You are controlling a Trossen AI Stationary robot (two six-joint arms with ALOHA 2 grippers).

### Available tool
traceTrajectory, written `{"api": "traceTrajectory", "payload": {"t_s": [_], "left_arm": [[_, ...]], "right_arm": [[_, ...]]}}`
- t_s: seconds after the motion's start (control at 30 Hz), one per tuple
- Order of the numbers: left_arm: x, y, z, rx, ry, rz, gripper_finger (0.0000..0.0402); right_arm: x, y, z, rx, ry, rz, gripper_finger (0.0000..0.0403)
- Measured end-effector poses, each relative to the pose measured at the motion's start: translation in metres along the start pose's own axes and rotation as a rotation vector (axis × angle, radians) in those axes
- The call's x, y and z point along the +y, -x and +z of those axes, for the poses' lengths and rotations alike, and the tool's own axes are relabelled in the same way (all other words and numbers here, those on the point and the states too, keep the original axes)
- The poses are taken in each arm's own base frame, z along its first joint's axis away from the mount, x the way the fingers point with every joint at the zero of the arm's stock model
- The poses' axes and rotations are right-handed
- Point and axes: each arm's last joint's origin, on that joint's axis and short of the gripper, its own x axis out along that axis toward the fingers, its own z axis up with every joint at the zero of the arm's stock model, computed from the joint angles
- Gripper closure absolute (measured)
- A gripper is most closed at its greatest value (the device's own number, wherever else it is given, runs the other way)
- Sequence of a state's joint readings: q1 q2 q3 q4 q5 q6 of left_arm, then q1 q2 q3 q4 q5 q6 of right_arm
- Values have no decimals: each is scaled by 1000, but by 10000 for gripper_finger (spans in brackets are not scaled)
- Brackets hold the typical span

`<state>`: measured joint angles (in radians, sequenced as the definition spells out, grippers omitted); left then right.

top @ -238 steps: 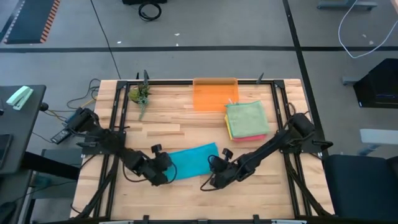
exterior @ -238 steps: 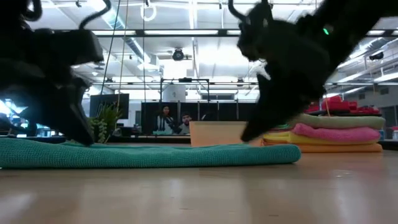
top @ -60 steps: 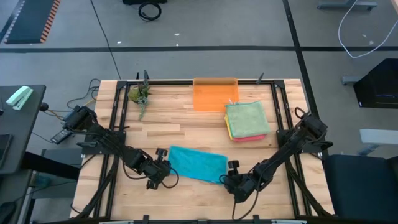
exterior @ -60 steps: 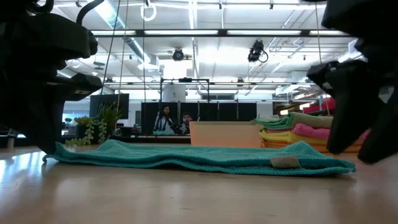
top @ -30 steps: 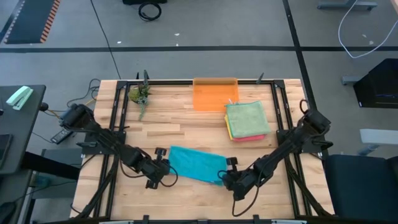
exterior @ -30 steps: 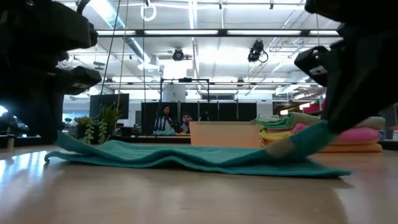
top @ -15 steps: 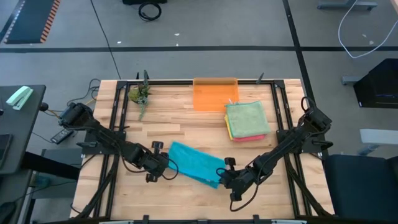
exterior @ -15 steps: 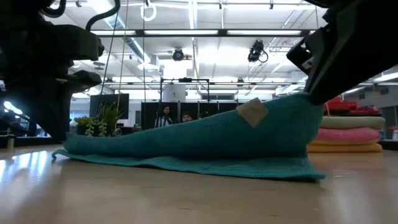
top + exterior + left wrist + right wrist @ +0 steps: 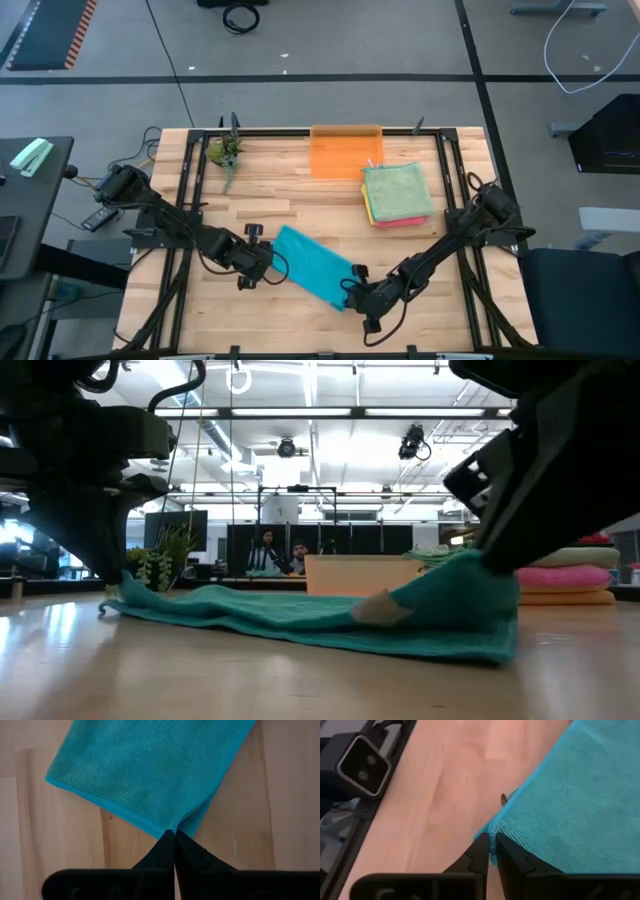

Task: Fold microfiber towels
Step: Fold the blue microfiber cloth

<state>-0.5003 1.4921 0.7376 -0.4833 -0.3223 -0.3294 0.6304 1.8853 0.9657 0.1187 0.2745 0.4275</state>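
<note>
A teal microfiber towel (image 9: 312, 265) lies slanted on the wooden table, between my two grippers. My left gripper (image 9: 268, 263) is shut on the towel's left corner, and my right gripper (image 9: 350, 292) is shut on its near right corner. In the low view the towel (image 9: 290, 615) lies flat on its left and rises at its right end (image 9: 470, 585), with a small tag (image 9: 375, 610) showing. A stack of folded towels (image 9: 397, 193), green on top, rests on the table at the far right. My left gripper pinches the towel's corner (image 9: 173, 827) between its two fingertips, coming steeply from above. Two layers show beside the tips. The corner sits low at the table and the cloth spreads away flat. My right gripper pinches the towel's hemmed corner (image 9: 493, 831) between its two fingertips, slanting down from the table's right. That end (image 9: 480, 575) is held a little above the table, with the rest of the cloth sloping down onto the wood.
A translucent orange bin (image 9: 345, 151) stands at the far edge, next to the towel stack. A small green plant (image 9: 225, 152) lies at the far left. Bare wood (image 9: 290, 200) lies between the towel and the bin. People sit in the room far behind the table.
My right gripper lifted the towel's right end high, then carried it down and toward the table's left. My left gripper went a little toward the far edge with its corner. The towel has turned to a steeper slant and looks narrower.
</note>
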Motion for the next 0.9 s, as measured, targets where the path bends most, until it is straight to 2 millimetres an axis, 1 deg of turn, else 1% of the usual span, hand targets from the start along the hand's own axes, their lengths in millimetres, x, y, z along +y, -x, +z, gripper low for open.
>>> {"api": "traceTrajectory", "payload": {"t_s": [0.13, 0.27, 0.37, 0.47, 0.6, 0.7, 0.8, 0.9], "left_arm": [[0, 0, 0, 0, 0, 0, 397], [0, 0, 0, -1, 1, 0, 387], [0, 0, 0, -1, 6, 0, 388], [0, 0, 0, 1, 18, 0, 396], [0, 0, 0, -1, 18, 6, 390], [1, 0, -1, 3, 14, 26, 388], [1, 0, -2, 10, 11, 30, 396], [2, 0, -2, 15, 10, 32, 393]], "right_arm": [[-1, -5, -2, 4, -3, 20, 363], [-1, -5, -1, 7, -15, 37, 363], [1, -5, 0, -6, 3, 57, 363], [3, -5, 3, -29, 0, 101, 363], [3, -5, 8, -48, -15, 173, 361], [0, -6, 10, -40, -49, 197, 344], [0, -4, 13, -48, -52, 201, 310], [0, 3, 19, -71, -59, 203, 273]]}}
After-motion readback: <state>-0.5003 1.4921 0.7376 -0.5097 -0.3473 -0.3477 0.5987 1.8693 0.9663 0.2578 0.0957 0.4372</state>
